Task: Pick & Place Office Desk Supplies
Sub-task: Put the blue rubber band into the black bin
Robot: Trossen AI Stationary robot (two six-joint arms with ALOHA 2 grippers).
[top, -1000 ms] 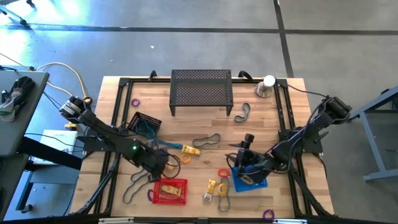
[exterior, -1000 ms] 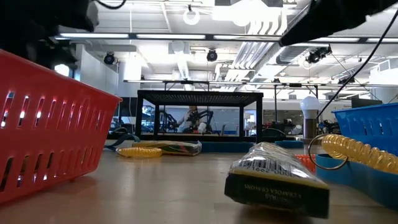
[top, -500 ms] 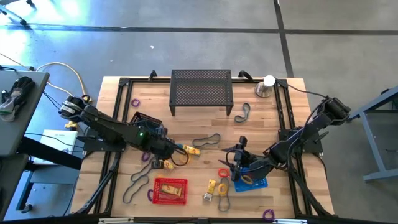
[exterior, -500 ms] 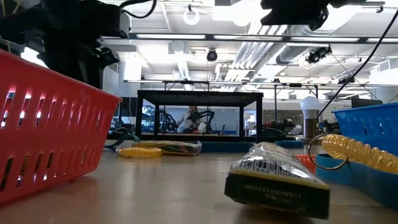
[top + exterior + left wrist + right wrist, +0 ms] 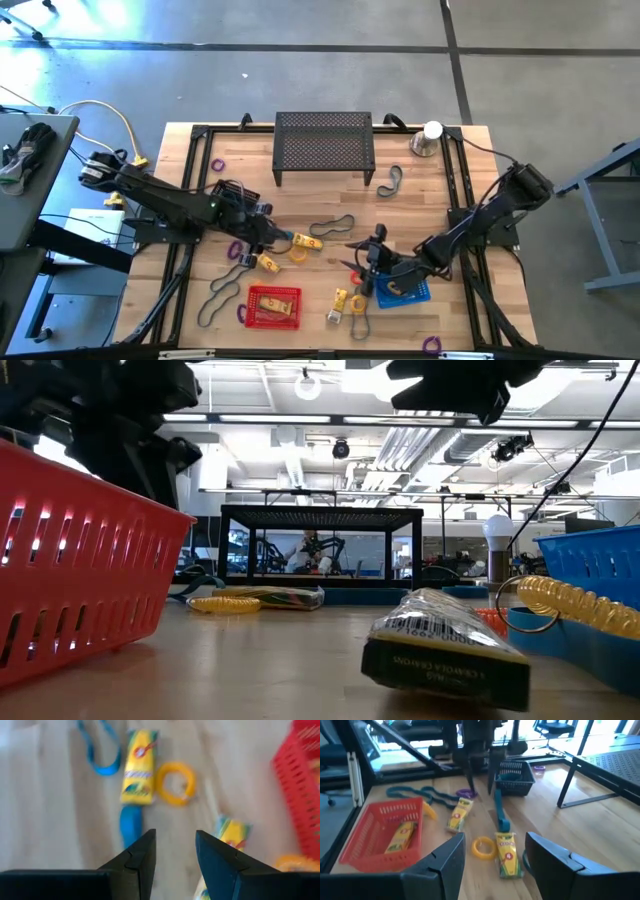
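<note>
The supplies lie loose on the wooden table. Near my left gripper (image 5: 268, 242) are yellow crayon boxes (image 5: 307, 241) (image 5: 268, 263), a yellow ring (image 5: 299, 254), the end of a blue band (image 5: 131, 822) and a teal loop (image 5: 100, 750). That gripper hangs open above them with nothing between its fingers (image 5: 175, 840). My right gripper (image 5: 354, 258) is open too, held level above the table left of the blue basket (image 5: 408, 290). It faces the crayon box (image 5: 507, 852) and the ring (image 5: 484, 846). A red basket (image 5: 273, 306) holds one crayon box (image 5: 402, 835).
A black mesh stand (image 5: 324, 146) and a silver cone with a white ball (image 5: 427, 139) stand at the far edge. A small black basket (image 5: 230, 198) sits far left. Dark loops (image 5: 332, 226) (image 5: 390, 180) (image 5: 215, 300) and purple rings (image 5: 216, 165) (image 5: 432, 345) lie scattered.
My left gripper has drawn back from the red basket toward the table's far edge and has rolled about its own axis. My right gripper has gone from over the blue basket toward the table's left and has tipped closer to level. Both stay open.
</note>
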